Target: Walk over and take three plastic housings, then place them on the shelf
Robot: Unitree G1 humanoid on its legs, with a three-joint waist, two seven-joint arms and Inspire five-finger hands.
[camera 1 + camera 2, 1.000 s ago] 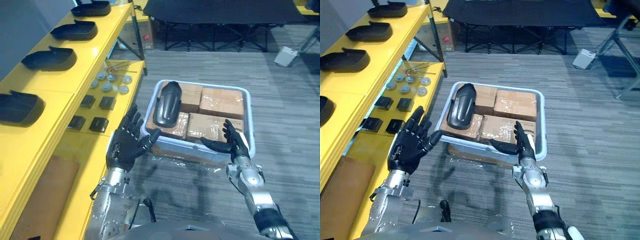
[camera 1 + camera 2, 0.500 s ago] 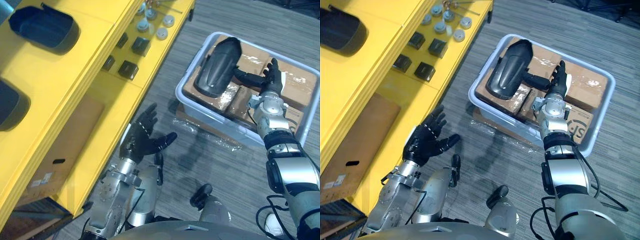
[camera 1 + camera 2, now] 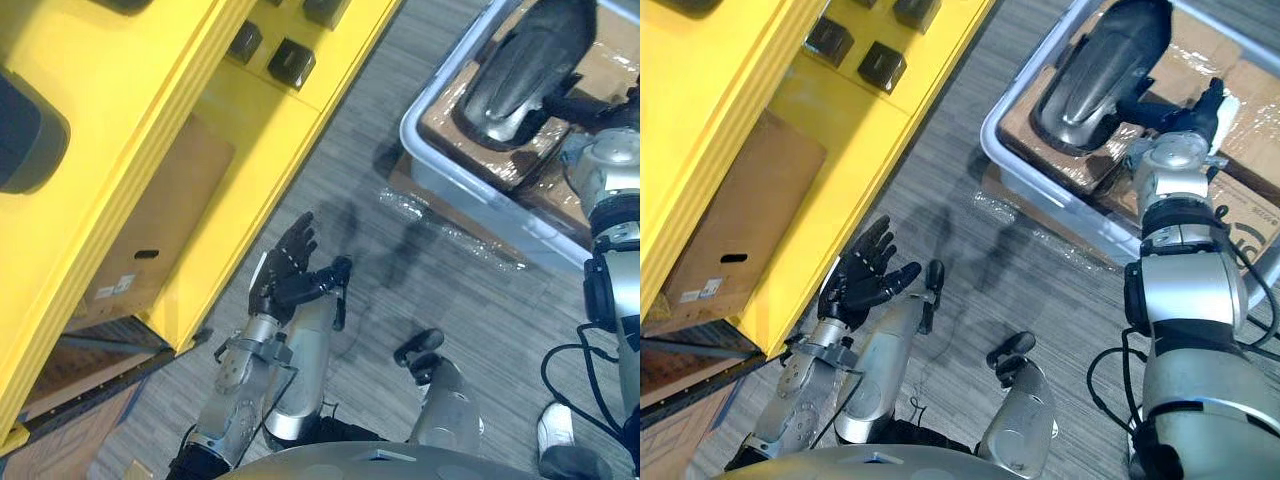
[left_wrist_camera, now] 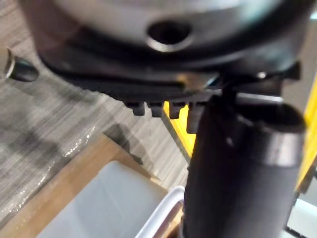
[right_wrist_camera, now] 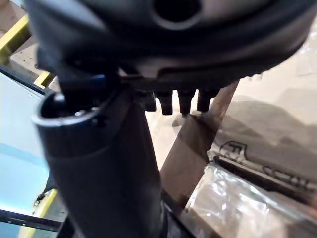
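A black plastic housing (image 3: 1098, 70) lies on the cardboard boxes (image 3: 1243, 125) inside a pale grey bin (image 3: 1040, 188) on the floor. My right hand (image 3: 1185, 118) hovers over the boxes at the housing's near end. Its fingers are straight and its thumb points toward the housing; no grip on it can be seen. My left hand (image 3: 288, 272) hangs open and empty low over the floor, between the bin and the yellow shelf (image 3: 150, 110). Another dark housing (image 3: 22, 130) rests on the shelf's upper level.
Small black parts (image 3: 881, 66) lie on the shelf's lower level. A flat cardboard box (image 3: 150, 225) sits on the same level beside them. Grey carpet (image 3: 400, 270) runs between the shelf and the bin.
The camera has swung down and toward the shelf. My left hand has dropped away from the bin's rim to low by the shelf. My right hand has reached in to the housing's near end.
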